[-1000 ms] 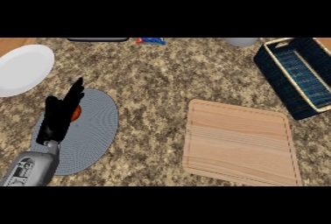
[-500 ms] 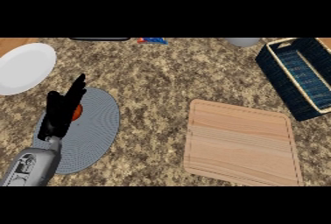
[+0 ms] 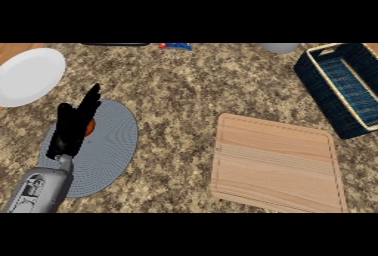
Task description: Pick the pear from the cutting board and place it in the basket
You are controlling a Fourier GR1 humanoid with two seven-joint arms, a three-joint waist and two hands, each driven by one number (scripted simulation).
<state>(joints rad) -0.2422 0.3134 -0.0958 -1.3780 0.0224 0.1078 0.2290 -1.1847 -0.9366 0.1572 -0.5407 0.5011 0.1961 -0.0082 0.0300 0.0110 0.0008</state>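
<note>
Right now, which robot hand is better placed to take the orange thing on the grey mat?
Left. The left robot hand hangs over the grey mat, partly hiding the orange thing; the right shows nowhere.

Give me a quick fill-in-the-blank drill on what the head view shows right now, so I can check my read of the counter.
1. The robot's left hand hovers over the round grey ____.
2. The wooden cutting board has ____ lying on it.
3. The dark blue woven basket sits at the view's upper ____.
4. The round white plate lies at the view's upper ____.

Missing words: placemat; nothing; right; left
</note>
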